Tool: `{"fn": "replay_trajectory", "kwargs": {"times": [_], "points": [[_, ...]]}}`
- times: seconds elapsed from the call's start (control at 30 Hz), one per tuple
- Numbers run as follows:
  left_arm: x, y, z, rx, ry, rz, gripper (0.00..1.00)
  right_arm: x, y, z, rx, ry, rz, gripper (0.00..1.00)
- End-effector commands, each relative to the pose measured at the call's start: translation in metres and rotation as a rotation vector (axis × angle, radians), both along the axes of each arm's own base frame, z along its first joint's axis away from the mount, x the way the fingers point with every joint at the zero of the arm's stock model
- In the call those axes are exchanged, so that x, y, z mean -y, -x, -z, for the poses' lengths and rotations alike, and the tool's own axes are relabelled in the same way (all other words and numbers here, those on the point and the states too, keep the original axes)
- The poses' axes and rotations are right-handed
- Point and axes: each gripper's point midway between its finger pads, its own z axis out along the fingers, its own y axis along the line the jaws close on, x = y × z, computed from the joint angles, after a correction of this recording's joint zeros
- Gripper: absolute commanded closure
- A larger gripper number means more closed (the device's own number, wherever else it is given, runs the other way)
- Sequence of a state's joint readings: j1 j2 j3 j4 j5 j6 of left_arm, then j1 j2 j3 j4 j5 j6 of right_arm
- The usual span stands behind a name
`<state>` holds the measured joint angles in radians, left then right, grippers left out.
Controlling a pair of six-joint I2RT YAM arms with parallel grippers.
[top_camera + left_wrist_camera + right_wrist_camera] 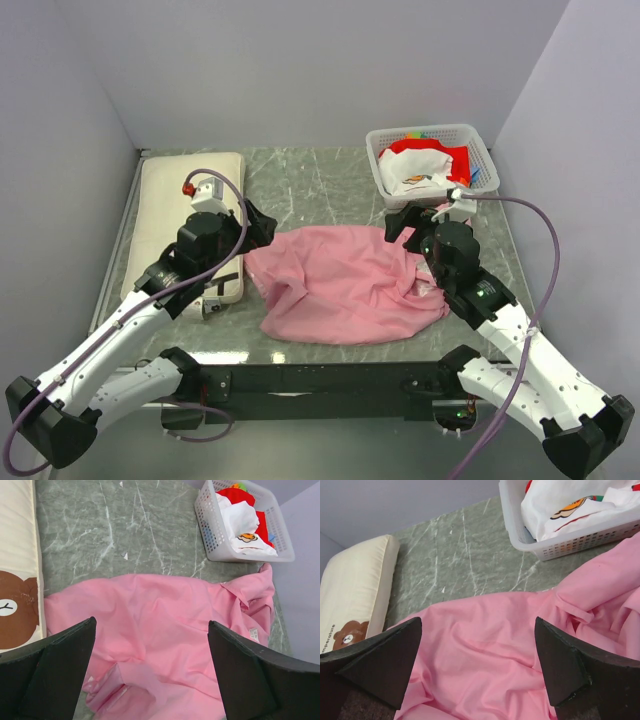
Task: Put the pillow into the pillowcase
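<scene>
1. Currently the left gripper (151, 630) is spread wide, its 2 dark fingers far apart. Nothing sits between them but pink cloth lying below.
2. From the top view, the left gripper hangs over the left edge of the pillowcase (340, 285), close beside the pillow (170, 190). The fingertips do not touch the fabric.
3. Right gripper (477, 625) is likewise wide, jaws far apart, and holds nothing. Wrinkled pink fabric fills the gap as seen from its wrist.
4. Top view puts the right gripper above the pillowcase's far right corner, just in front of the basket (430, 132). It has no contact with the cloth.
5. Pillowcase lies crumpled and spread flat on the table (310, 185), mid-table between the 2 arms. Its right end is bunched into folds near the basket.
6. Pillow lies flat along the table's left side, long axis running near to far, fully outside the pillowcase. Its near end is hidden under the left arm. A brown bear print (15, 610) shows on it.
7. Basket is white and perforated, at the far right corner, holding white and red clothes (425, 165).
</scene>
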<state>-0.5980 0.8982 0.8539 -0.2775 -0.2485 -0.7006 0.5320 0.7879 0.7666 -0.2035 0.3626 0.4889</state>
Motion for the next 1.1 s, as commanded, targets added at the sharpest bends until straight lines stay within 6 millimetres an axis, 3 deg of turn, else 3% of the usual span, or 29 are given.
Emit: {"fn": "replay_trajectory", "kwargs": {"times": [0.0,0.47,0.63,0.7,0.8,0.9,1.07], "points": [[-0.003,-0.002,-0.014,0.046,0.034,-0.026,0.01,-0.002,0.001,-0.014,0.039,-0.012,-0.017,0.00],[-0.004,-0.007,-0.001,0.015,0.014,-0.049,0.01,-0.031,0.003,0.008,-0.048,0.017,-0.173,0.00],[0.004,-0.012,0.026,-0.033,0.009,-0.040,0.01,-0.070,0.012,0.038,-0.127,-0.014,-0.299,0.00],[0.007,-0.013,0.047,-0.079,-0.005,-0.033,0.01,-0.090,0.017,0.055,-0.169,-0.008,-0.338,0.01],[0.003,-0.016,0.065,-0.114,-0.012,-0.081,0.01,-0.112,0.019,0.066,-0.185,0.003,-0.369,0.04],[-0.002,-0.019,0.068,-0.114,-0.010,-0.119,0.04,-0.139,0.020,0.088,-0.244,0.054,-0.409,0.13],[0.009,-0.016,0.090,-0.162,0.000,-0.072,0.12,-0.144,0.020,0.100,-0.254,0.065,-0.408,0.17]]}}
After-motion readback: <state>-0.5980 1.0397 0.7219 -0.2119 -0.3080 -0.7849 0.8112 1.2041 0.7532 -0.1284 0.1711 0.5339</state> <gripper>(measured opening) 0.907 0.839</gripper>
